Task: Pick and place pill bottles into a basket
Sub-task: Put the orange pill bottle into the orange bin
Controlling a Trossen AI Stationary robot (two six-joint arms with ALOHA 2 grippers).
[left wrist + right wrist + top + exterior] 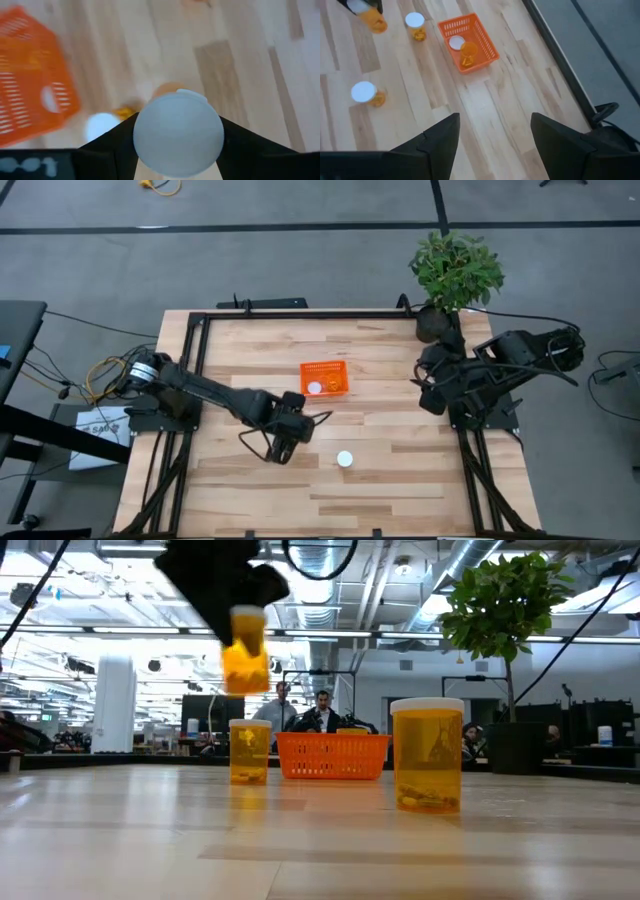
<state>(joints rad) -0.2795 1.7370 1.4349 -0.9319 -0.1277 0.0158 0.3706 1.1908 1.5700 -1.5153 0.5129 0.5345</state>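
My left gripper (291, 426) hangs above the table's middle, shut on a pill bottle (245, 658) with a white cap and an amber body. Below and beside it a second pill bottle (249, 751) stands on its base on the wood. A third (345, 459) stands nearer the table's front edge. The orange mesh basket (326, 378) sits just beyond the left gripper, with one uncapped amber bottle (459, 46) and a separate white disc inside it. My right gripper (493, 134) is raised at the table's right side, open and empty. My left gripper pinches the bottle at its white cap (148, 136) between its two fingers (113, 142), one on each side. The fingers come from above, pointing steeply down. The bottle hangs below them, nearly upright, lifted clear of the table (300, 830).
A potted green plant (455, 272) stands at the table's far right corner, close behind the right arm. Bare wood lies between the basket and the right arm. People sit in the room beyond the table's far edge.
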